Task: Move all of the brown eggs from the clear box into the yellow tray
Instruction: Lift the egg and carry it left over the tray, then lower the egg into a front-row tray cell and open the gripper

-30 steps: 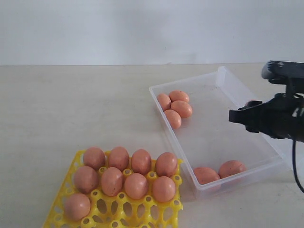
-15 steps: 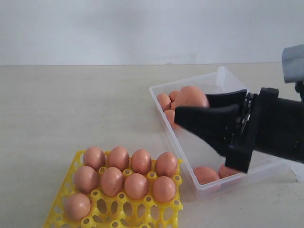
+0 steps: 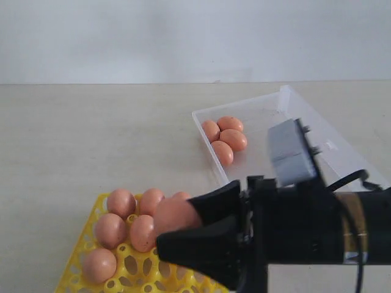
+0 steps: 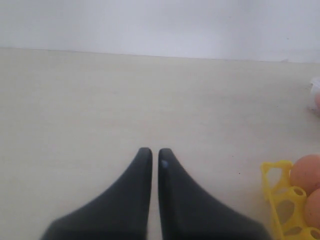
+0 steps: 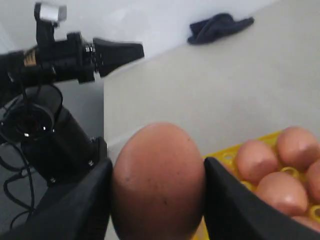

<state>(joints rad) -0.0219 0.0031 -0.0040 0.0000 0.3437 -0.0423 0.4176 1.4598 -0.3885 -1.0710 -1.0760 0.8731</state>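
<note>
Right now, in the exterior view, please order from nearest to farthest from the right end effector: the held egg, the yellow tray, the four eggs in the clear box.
1. held egg, between the right end effector's fingers.
2. yellow tray, just under it, lower left.
3. four eggs, far corner of the clear box.

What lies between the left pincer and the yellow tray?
Nothing but bare tabletop lies between the left pincer and the yellow tray; the left wrist view shows this.
</note>
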